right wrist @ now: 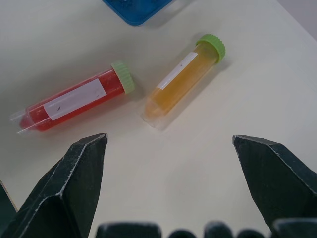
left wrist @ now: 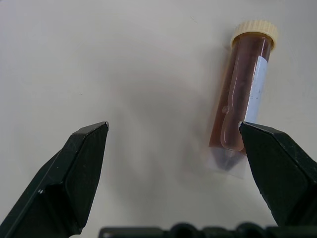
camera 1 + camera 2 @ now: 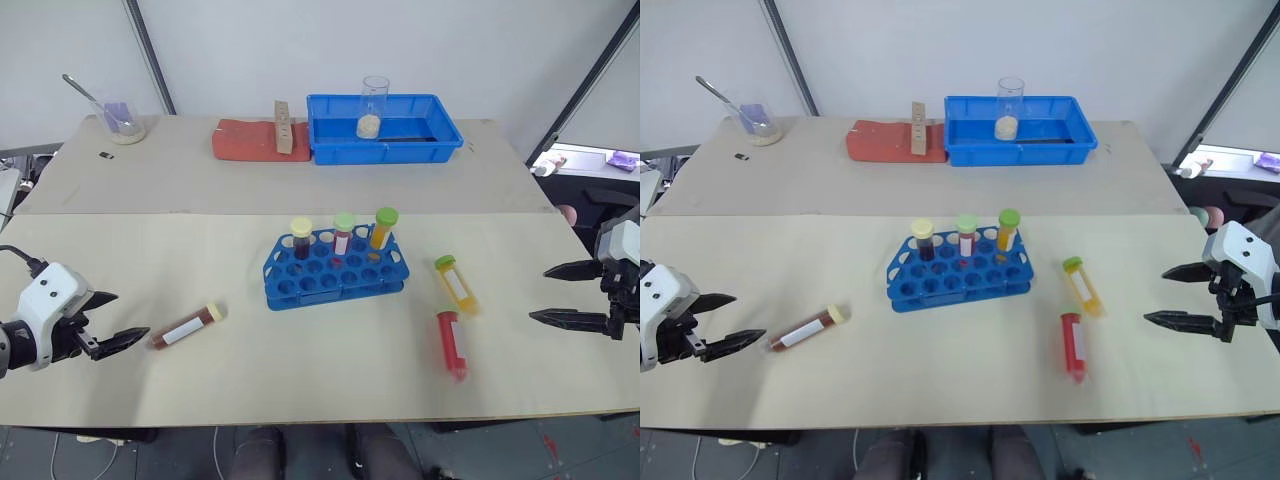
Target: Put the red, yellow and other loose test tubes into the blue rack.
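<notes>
The left gripper (image 3: 122, 318) is at the near left of the table (image 3: 330, 385), jaws spread wide and holding nothing. A brown tube (image 3: 186, 327) with a cream cap lies flat just beyond its fingertips, toward the table's centre; in the left wrist view the tube's conical end sits beside one finger (image 2: 280, 173), and contact cannot be confirmed.

The right gripper (image 3: 560, 293) is at the near right, jaws also spread wide and empty, pointing toward the centre. Two loose tubes lie between it and the rack. The red tube (image 3: 452, 343) is the nearer one, lying with its green cap away from the robot. The yellow tube (image 3: 456, 283) lies just beyond it, green cap also at the far end. The two tubes are close together, apart from the gripper.

The blue rack (image 3: 336, 271) stands at mid-table, between the grippers. Three capped tubes stand upright in its back row: a dark one with a yellow cap (image 3: 301, 238), a green-capped one (image 3: 343, 232) and an orange one with a green cap (image 3: 384, 227).

At the far edge are a blue tray (image 3: 384, 128) holding a clear beaker (image 3: 373, 106), a red pad (image 3: 245, 140), a wooden block (image 3: 284, 129) and a small dish (image 3: 125, 129) with a spoon.
</notes>
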